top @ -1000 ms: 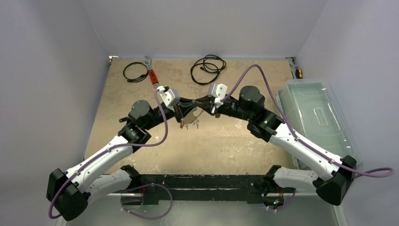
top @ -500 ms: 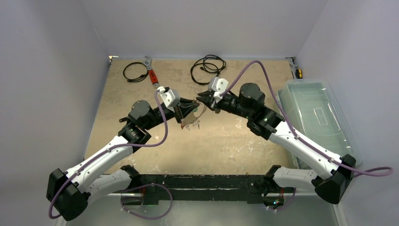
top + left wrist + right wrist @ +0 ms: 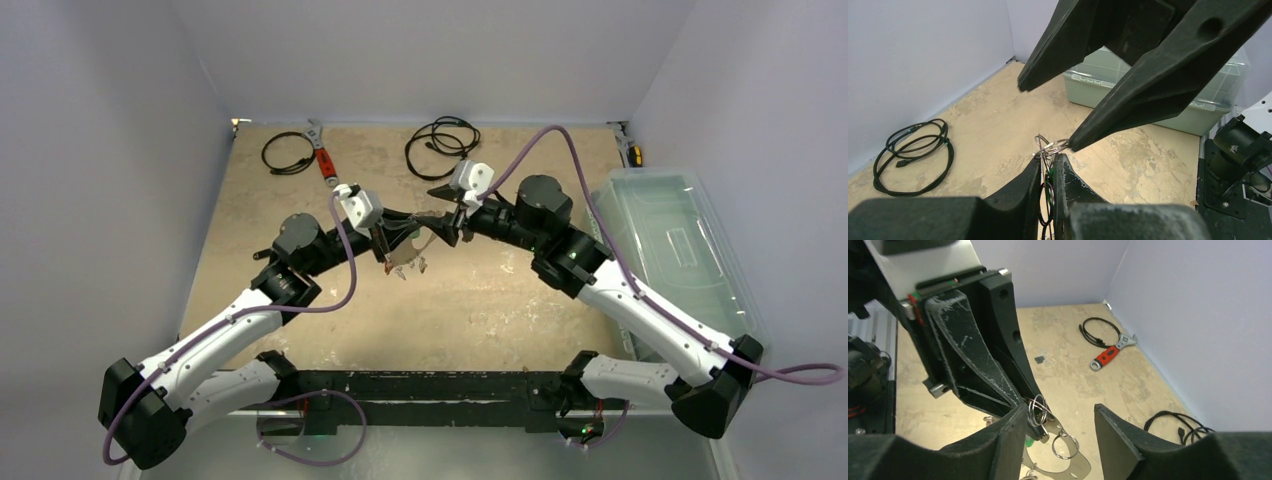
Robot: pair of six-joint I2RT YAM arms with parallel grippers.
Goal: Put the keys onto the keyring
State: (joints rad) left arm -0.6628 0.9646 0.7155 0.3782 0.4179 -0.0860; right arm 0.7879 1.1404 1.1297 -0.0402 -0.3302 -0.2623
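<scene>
Silvery-grey flat metal keyring hangs mid-frame over the worktop, clamped in the closed left gripper, tiny tagged silver keys dangling. Alongside, the right gripper gapes empty; threading seems underway, and next comes a precise key pinch.

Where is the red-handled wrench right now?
In the top view, the red-handled metal wrench lies near the far wall, left of centre, just right of a black coiled cable.

Overhead view from behind, looking down on the table. Close wrist views facing each other, sharing its middle.
</scene>
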